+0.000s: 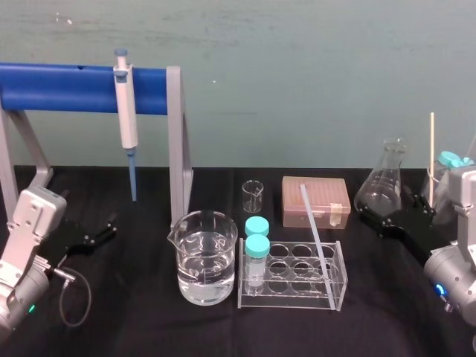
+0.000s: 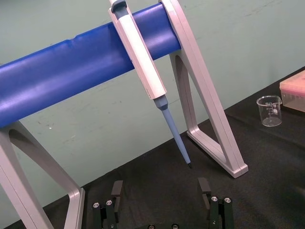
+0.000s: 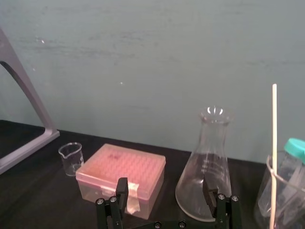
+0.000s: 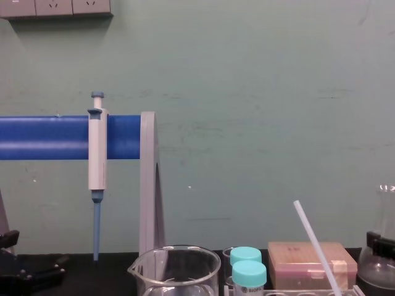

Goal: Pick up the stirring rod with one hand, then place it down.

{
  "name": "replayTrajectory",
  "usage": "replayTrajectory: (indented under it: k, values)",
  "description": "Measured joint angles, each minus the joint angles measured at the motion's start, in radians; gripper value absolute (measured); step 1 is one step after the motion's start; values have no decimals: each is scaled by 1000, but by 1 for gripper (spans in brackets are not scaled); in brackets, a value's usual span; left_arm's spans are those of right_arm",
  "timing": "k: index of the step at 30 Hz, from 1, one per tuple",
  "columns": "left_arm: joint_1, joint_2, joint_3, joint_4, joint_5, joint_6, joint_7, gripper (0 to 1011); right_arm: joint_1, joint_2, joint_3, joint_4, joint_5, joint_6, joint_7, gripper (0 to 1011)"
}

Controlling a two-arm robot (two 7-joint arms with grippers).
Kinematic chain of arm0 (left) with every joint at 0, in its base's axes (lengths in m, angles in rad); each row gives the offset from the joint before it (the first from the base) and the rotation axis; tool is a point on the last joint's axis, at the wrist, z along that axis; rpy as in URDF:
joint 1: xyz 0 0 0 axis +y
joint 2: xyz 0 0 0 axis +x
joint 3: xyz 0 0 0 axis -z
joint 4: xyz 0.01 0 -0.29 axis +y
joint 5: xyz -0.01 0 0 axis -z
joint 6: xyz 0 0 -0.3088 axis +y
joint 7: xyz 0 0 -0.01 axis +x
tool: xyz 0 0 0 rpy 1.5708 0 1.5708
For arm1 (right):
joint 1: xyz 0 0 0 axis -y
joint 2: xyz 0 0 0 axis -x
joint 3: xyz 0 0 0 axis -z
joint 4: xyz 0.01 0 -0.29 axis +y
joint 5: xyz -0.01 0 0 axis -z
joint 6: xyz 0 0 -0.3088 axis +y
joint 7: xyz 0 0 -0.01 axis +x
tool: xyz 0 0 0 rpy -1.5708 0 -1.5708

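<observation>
Stirring rod (image 1: pixel 314 223) leans tilted in the tube rack (image 1: pixel 291 300) on the counter (image 1: pixel 149 327), so right gripper (image 1: pixel 375 218), fingers wide beside the flask (image 1: pixel 383 186), shd take the bare upper shaft & lift along its slant, clear of capped tubes (image 1: pixel 257 245); left gripper (image 1: pixel 110 227) idles, fingers wide, near pipette stand (image 1: pixel 177 141).

The chest view's bottom edge cuts off the stirring rod (image 4: pixel 315 243) at its lower end, along with most of the beaker (image 4: pixel 203 274), and its right edge clips the flask (image 4: pixel 389 213). We cannot tell whether the stirring rod's tip sits in a well of the tube rack (image 1: pixel 341 277) or on top.
</observation>
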Motion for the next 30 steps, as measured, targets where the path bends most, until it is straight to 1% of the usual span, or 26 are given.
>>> replayTrajectory:
  k: [3, 30]
  values:
    - [0, 0, 0, 0, 0, 0, 0, 1000, -3, -8, 4, 0, -3, 18, -2, 1003]
    - [0, 0, 0, 0, 0, 0, 0, 1000, -2, -5, 2, 1, -2, 10, -2, 1003]
